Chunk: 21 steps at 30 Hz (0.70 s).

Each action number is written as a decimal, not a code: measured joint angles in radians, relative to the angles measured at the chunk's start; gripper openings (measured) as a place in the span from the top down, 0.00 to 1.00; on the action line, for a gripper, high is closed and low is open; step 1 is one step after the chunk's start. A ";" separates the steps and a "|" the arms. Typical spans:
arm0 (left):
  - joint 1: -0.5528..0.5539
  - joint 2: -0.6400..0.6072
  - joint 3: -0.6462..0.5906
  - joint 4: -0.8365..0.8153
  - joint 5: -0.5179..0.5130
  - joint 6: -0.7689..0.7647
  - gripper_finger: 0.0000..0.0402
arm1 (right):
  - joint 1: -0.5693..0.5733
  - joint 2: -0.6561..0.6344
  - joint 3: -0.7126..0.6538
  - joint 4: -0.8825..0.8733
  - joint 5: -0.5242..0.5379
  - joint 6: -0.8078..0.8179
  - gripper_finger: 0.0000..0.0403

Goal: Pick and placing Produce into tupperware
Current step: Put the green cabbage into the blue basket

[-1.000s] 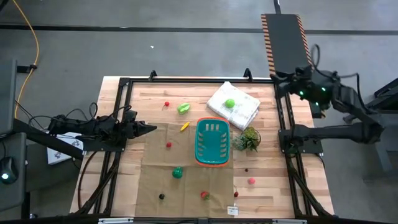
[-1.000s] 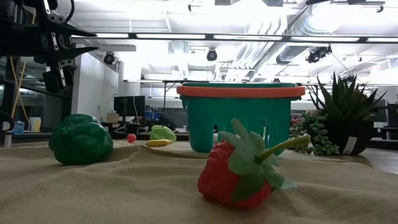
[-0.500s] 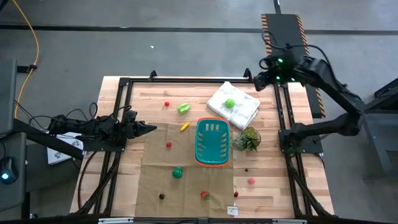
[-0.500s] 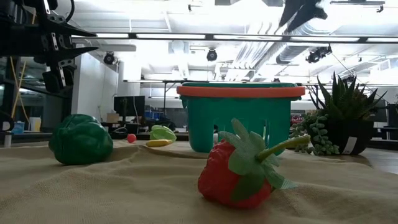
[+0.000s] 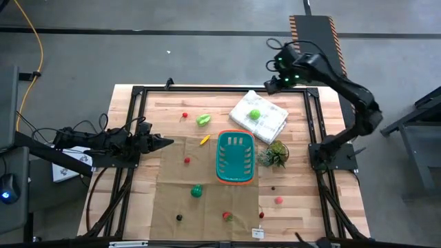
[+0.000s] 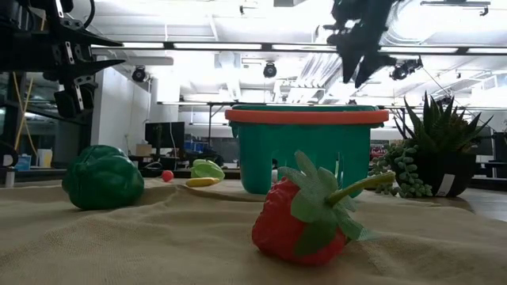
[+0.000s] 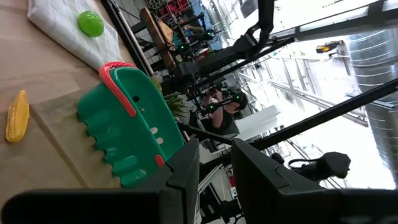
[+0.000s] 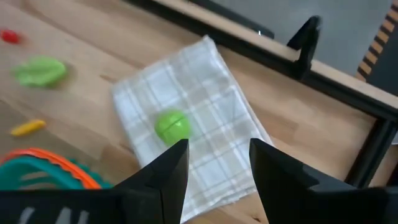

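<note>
Right fingers parted, empty, poised high over the far right corner of the desk, looking down on the white checked cloth. Left fingers only narrowly apart, holding nothing, parked at the left edge of the desk, pointing toward the middle.

Teal basket: upright at mid-desk on the burlap mat, nothing visible inside. Stiff slotted plastic, light; likely to skid if bumped from the side.

Spiky plant: just right of the basket, not part of the job.

Dark green bell pepper: on the mat, toward the near edge. Bulky, probably hollow; take it across its narrower width.

Light green leafy piece: bare wood, toward the far edge.

Lime ball: sits on the cloth, directly ahead of the right fingers. Round and smooth, so it may roll or squirt out; close across its widest line, clear of the soft cloth.

Strawberry: near edge, on its side. Firm-looking; grip the body, not the leaves.

Yellow piece: left of the basket. Thin; pinch across the short axis.
</note>
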 joint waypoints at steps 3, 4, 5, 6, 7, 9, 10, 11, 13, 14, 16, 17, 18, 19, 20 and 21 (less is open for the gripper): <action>0.000 0.000 0.000 0.000 0.000 0.000 0.79 | 0.009 0.072 0.000 0.000 -0.011 -0.049 0.59; 0.000 0.000 0.000 0.000 0.000 0.000 0.79 | 0.013 0.093 0.000 0.000 -0.012 -0.063 0.59; 0.000 0.000 0.000 0.000 0.000 0.000 0.79 | 0.017 0.116 -0.001 -0.001 -0.015 -0.079 0.57; 0.000 0.000 0.000 0.000 0.000 0.000 0.79 | 0.022 0.137 -0.001 -0.001 -0.019 -0.093 0.56; 0.000 0.000 0.000 0.000 0.000 0.000 0.79 | 0.026 0.156 -0.001 -0.001 -0.024 -0.107 0.54; 0.000 0.000 0.000 0.000 0.005 0.000 0.79 | 0.032 0.190 -0.001 -0.003 -0.029 -0.116 0.50; 0.000 0.000 0.000 -0.001 0.012 0.000 0.79 | 0.035 0.205 -0.001 -0.002 -0.030 -0.115 0.48; 0.000 0.000 0.000 -0.001 0.022 -0.001 0.79 | 0.037 0.218 -0.001 -0.002 -0.031 -0.114 0.45; 0.000 0.000 0.000 -0.004 0.042 -0.003 0.79 | 0.039 0.236 -0.001 -0.001 -0.032 -0.114 0.40; 0.000 0.000 0.000 -0.006 0.051 -0.003 0.79 | 0.039 0.243 -0.001 0.000 -0.032 -0.112 0.37; 0.000 0.000 0.000 -0.008 0.066 -0.005 0.79 | 0.038 0.253 -0.001 0.001 -0.032 -0.094 0.33; 0.000 0.000 0.000 -0.007 0.070 -0.005 0.79 | 0.038 0.256 -0.001 0.005 -0.031 -0.086 0.32; 0.000 0.000 0.000 -0.007 0.071 -0.006 0.79 | 0.038 0.257 -0.001 0.012 -0.031 -0.076 0.31; 0.000 0.000 0.000 -0.008 0.071 -0.006 0.79 | 0.038 0.257 -0.001 0.021 -0.031 -0.060 0.30; 0.000 0.000 0.000 -0.007 0.071 -0.006 0.79 | 0.038 0.257 -0.001 0.031 -0.031 -0.044 0.30; 0.000 0.000 0.000 -0.007 0.071 -0.006 0.79 | 0.038 0.257 -0.001 0.047 -0.031 -0.026 0.30</action>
